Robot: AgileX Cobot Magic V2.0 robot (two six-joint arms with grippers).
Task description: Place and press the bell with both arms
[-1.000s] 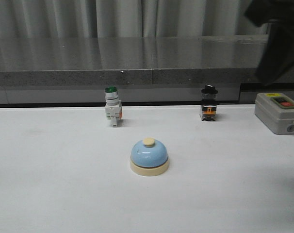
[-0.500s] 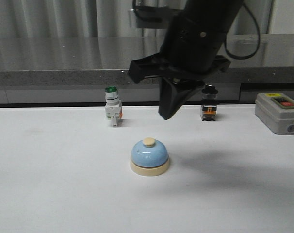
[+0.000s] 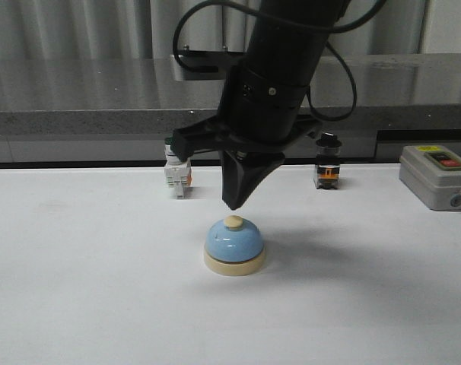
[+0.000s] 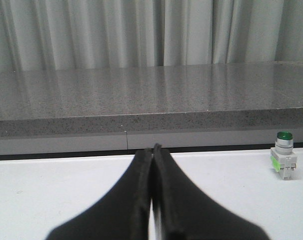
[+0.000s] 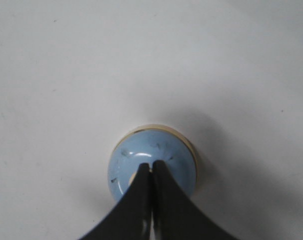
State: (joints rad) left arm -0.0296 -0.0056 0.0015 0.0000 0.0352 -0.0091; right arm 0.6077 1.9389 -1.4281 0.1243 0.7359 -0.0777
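Note:
The light-blue bell (image 3: 234, 245) with cream base and cream button stands on the white table (image 3: 78, 289) near the middle. My right gripper (image 3: 232, 204) is shut and empty, pointing straight down with its tip just above the button, a small gap between. In the right wrist view the shut right gripper (image 5: 151, 165) covers the button over the bell's dome (image 5: 129, 162). My left gripper (image 4: 153, 148) is shut and empty, low over the table, seen only in the left wrist view.
A green-capped white push-button switch (image 3: 176, 172) stands behind the bell to the left, also in the left wrist view (image 4: 284, 161). A black-capped switch (image 3: 327, 166) stands back right. A grey control box (image 3: 437, 176) sits at the far right. A grey stone ledge (image 3: 101, 114) runs behind the table.
My right arm has swung in from the upper right, moved left and come down until its shut tip hangs just above the bell's button. The bell has not moved.

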